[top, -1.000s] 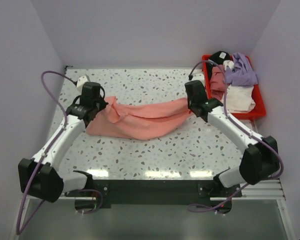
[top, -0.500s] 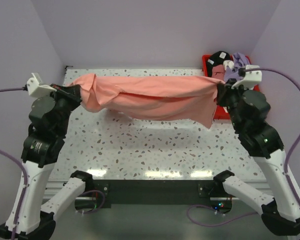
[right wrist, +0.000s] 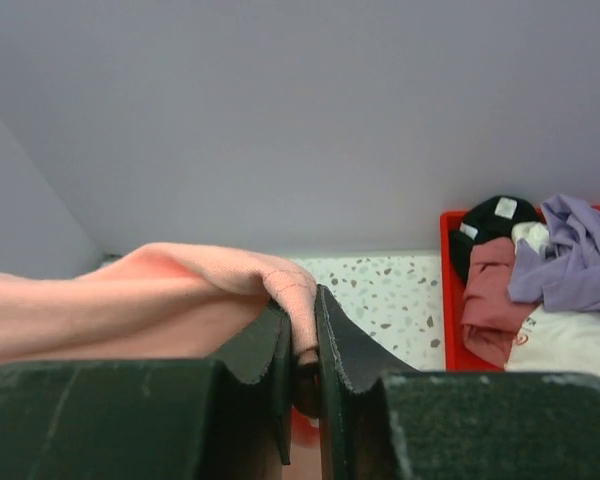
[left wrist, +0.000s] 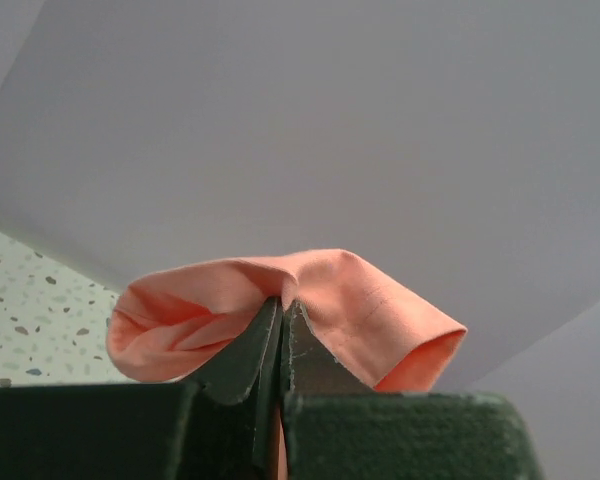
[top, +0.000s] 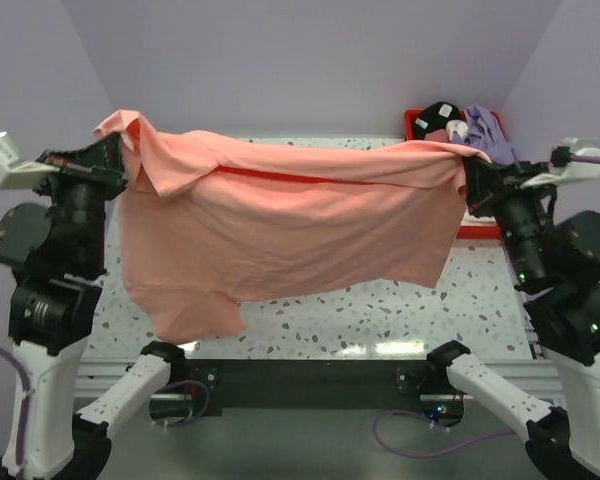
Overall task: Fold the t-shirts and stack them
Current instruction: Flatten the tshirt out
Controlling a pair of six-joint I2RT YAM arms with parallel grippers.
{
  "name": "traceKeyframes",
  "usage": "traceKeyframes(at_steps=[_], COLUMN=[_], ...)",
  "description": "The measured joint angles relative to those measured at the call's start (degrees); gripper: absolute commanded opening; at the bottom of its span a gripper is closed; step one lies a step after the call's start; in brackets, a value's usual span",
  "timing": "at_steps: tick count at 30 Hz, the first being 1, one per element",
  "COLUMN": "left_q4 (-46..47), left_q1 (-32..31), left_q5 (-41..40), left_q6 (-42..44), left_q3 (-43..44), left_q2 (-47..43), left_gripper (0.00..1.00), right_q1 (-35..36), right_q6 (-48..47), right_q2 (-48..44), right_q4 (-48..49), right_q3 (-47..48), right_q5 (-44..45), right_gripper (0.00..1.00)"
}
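Top view: the pink t-shirt (top: 280,230) hangs above the worktop (top: 380,312), pulled wide, likely so it opens flat.
Left wrist: the left gripper (left wrist: 282,310) is clenched on one corner.
Right wrist: the right gripper (right wrist: 302,312) pinches the other corner, above the worktop too.

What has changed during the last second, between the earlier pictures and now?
The left gripper and the right gripper rose and swung apart, lifting the salmon t-shirt up from the table. It was bunched up and now hangs spread between them. Both stayed shut on its edge. The red bin and the shirts in it did not move.
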Motion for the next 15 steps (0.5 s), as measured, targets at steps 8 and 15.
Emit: traceKeyframes(at_steps=[8,15], left_q4=[5.2,3.1], left_q1=[1.9,4.6], left_q5=[-6.4,-7.0], left_q6=[2.2,6.8], left_q3=[-1.0,5.7], left_q2=[30.4,64.2], left_gripper=[0.4,1.0], right_q1=[-3.9,-12.0], right_q6=[0.4,0.6], right_q2=[22.6,57.2], right_q4=[5.4,9.5], right_q3=[-8.2,-6.0], right_q5=[4.1,0.4], right_gripper=[0.05,0.99])
